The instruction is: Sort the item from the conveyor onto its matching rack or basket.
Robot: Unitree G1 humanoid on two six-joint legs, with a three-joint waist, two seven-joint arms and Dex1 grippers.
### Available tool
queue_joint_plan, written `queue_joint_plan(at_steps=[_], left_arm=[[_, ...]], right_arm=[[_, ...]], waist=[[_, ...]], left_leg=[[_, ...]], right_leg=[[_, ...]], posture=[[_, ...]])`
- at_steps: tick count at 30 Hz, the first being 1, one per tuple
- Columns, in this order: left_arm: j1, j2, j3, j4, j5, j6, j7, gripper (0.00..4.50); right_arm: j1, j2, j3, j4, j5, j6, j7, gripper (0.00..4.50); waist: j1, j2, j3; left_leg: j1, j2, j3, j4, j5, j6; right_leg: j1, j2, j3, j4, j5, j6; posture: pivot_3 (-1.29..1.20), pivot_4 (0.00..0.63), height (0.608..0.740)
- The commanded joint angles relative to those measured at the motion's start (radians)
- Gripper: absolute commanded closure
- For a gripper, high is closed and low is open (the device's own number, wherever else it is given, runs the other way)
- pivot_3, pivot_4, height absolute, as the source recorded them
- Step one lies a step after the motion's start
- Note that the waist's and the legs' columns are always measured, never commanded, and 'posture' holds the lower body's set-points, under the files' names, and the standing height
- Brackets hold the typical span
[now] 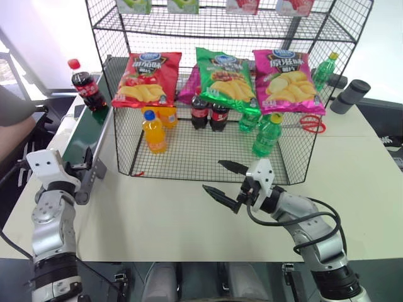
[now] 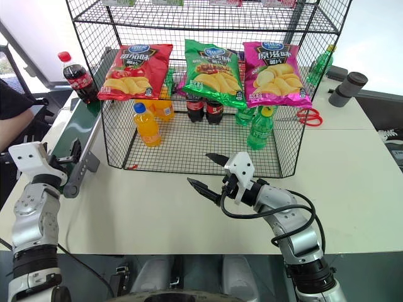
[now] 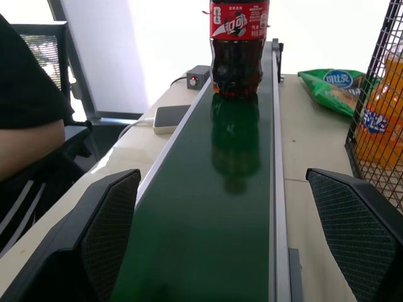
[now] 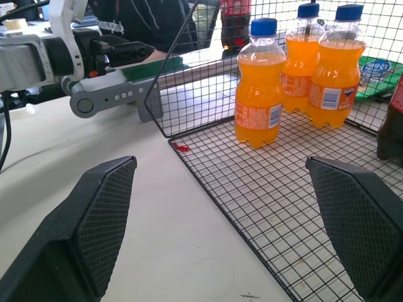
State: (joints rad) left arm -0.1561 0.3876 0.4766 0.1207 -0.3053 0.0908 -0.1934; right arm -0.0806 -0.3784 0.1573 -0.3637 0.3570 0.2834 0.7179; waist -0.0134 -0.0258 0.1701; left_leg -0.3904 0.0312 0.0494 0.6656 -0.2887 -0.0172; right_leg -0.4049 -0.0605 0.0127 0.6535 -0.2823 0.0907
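The item, a small cola bottle point(image 1: 87, 86) with a red cap and red label, stands upright on the far part of the dark green conveyor point(image 1: 84, 136). My left gripper point(image 3: 230, 251) is open at the conveyor's near end, pointing along the belt toward the cola bottle point(image 3: 238, 50), well short of it. My right gripper point(image 1: 214, 176) is open and empty over the table, just in front of the black wire-mesh rack point(image 1: 208, 154). Two more cola bottles point(image 1: 209, 115) stand on the rack's tray under the hanging crisp bags point(image 1: 221, 78).
Orange-drink bottles point(image 4: 258, 88) and green bottles point(image 1: 267, 134) stand on the tray. Red scissors point(image 1: 310, 123) and a grey cylinder point(image 1: 349, 95) lie at the back right. A seated person's arm point(image 1: 14, 123) is left of the conveyor. A green crisp bag point(image 3: 334, 89) lies beside the belt.
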Motion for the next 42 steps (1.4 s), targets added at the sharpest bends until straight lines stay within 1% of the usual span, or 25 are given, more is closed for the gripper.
queue_joint_plan(at_steps=[1, 24, 38, 41, 42], left_arm=[[-0.013, 0.001, 0.020, 0.004, -0.019, -0.025, 0.002, 0.00], [-0.018, 0.003, 0.024, 0.032, -0.025, -0.061, 0.006, 0.00], [-0.017, 0.009, 0.041, 0.051, -0.020, -0.088, 0.042, 0.00], [-0.014, 0.010, 0.044, 0.052, -0.019, -0.090, 0.049, 0.83], [-0.012, 0.013, 0.042, 0.051, -0.016, -0.092, 0.047, 1.29]], right_arm=[[-0.004, 0.006, 0.003, -0.014, 0.003, -0.022, 0.003, 0.02], [-0.010, 0.008, 0.006, 0.000, -0.006, -0.031, 0.016, 0.02], [0.000, 0.012, 0.015, -0.003, -0.011, -0.032, 0.018, 0.02], [0.001, 0.012, 0.015, -0.005, -0.010, -0.030, 0.017, 0.00], [0.001, 0.011, 0.015, -0.005, -0.010, -0.029, 0.017, 0.00]], waist=[[0.000, 0.000, 0.000], [0.000, 0.000, 0.000], [0.000, 0.000, 0.000], [0.000, 0.000, 0.000], [0.000, 0.000, 0.000]], left_leg=[[0.000, 0.000, 0.000, 0.000, 0.000, 0.000], [0.000, 0.000, 0.000, 0.000, 0.000, 0.000], [0.000, 0.000, 0.000, 0.000, 0.000, 0.000], [0.000, 0.000, 0.000, 0.000, 0.000, 0.000], [0.000, 0.000, 0.000, 0.000, 0.000, 0.000]], right_leg=[[0.000, 0.000, 0.000, 0.000, 0.000, 0.000], [0.000, 0.000, 0.000, 0.000, 0.000, 0.000], [0.000, 0.000, 0.000, 0.000, 0.000, 0.000], [0.000, 0.000, 0.000, 0.000, 0.000, 0.000], [0.000, -0.001, 0.000, 0.000, 0.000, 0.000]], posture=[[0.00, 0.150, 0.740], [0.00, 0.150, 0.740], [0.00, 0.150, 0.740], [0.00, 0.150, 0.740], [0.00, 0.150, 0.740]])
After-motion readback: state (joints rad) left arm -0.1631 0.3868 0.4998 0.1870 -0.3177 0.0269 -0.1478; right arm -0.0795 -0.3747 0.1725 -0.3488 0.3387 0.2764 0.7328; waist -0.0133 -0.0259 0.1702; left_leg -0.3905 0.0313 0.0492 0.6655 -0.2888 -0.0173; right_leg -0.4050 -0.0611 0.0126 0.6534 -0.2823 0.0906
